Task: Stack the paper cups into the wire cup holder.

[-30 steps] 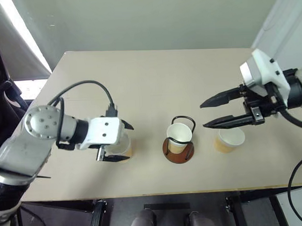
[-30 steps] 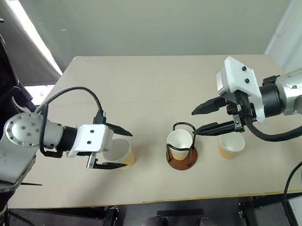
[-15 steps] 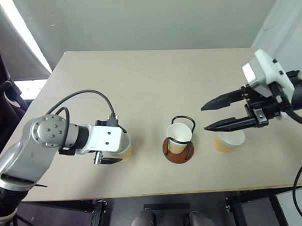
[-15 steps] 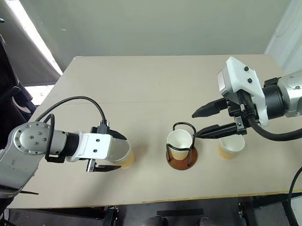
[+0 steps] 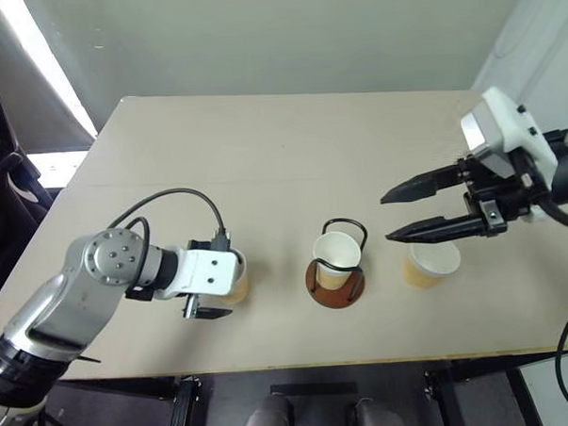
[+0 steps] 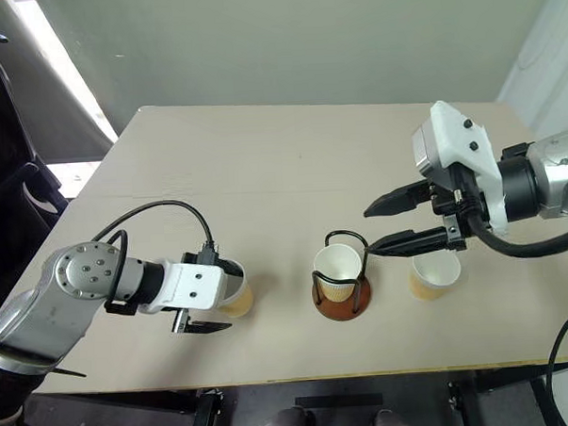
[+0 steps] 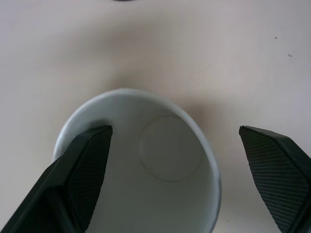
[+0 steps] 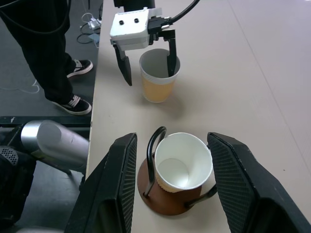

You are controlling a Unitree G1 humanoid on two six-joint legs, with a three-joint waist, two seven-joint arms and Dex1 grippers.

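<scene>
At the lower left of the head views, the left gripper (image 6: 212, 301) is sinking onto the leftmost paper cup (image 6: 236, 295). A second ago it was hovering just above that cup with both black fingers clear of the rim; now one finger (image 7: 85, 167) is dipping inside the cup's white interior while the other finger (image 7: 277, 170) is standing outside the wall, with a gap to it. The jaws are spread wide and are not yet pressing the paper, so the cup is sitting free on the table (image 5: 282, 156). The straddle means the grasp is being set up on one side of the rim; in my judgement, closing is the step in hand.

In the lower middle of the frame, the wire cup holder (image 5: 336, 267) is standing on its reddish-brown disc with one cup (image 5: 337, 253) already seated in its loops. Just right of it, the third cup (image 5: 431, 263) is resting on the table.

At the right of the frame, the right gripper (image 5: 425, 207) is hanging above the table between the holder and the third cup, its fingers parted about halfway and gripping nothing. It is keeping the same pose as a second ago, waiting clear of the holder. One cup of three is stacked; two are left.
</scene>
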